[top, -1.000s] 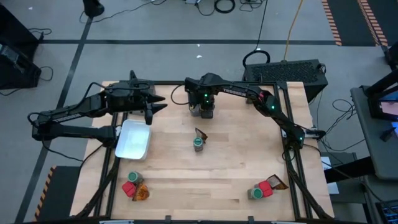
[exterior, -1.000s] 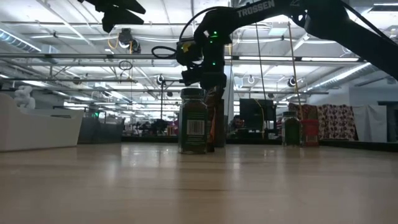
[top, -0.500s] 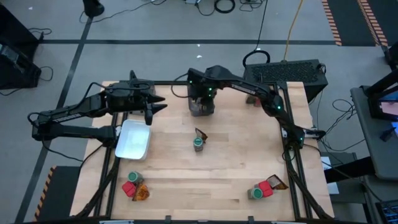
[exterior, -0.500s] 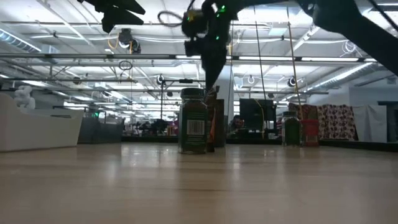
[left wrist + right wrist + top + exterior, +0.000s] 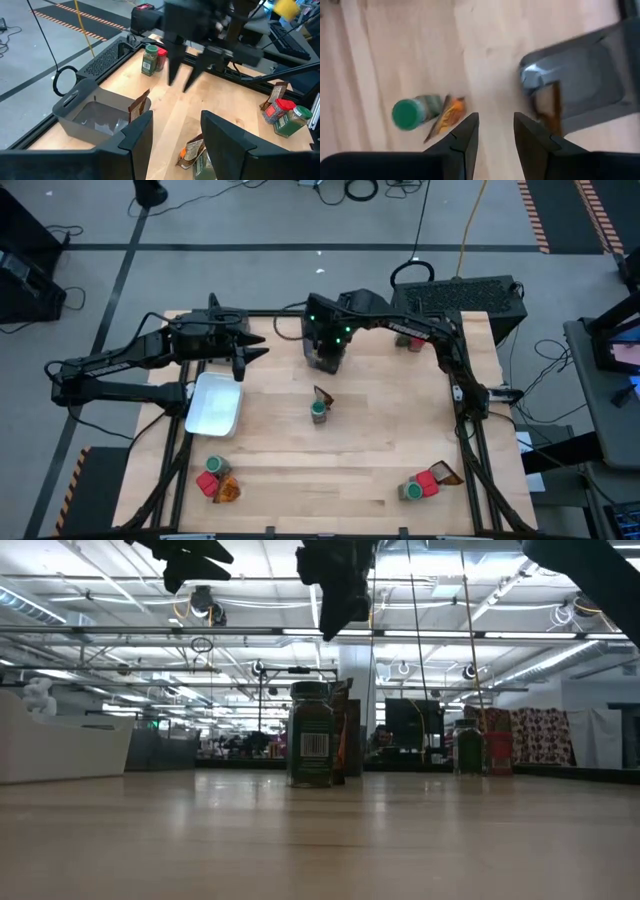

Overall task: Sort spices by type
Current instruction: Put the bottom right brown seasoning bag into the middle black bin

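I am holding my right pincer [image 5: 492,131] spread and empty above the dark grey plastic bin [image 5: 592,80], near the round green-lidded jar [image 5: 412,113] touching the brown-orange packet [image 5: 446,117] at mid-table, and descending carelessly could topple both.

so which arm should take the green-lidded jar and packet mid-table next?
Right, probably. The right gripper hangs empty, fingers open, over the dark grey bin, near the round green-lidded jar and brown-orange packet. The left gripper waits farther off, above the white rectangular tray.
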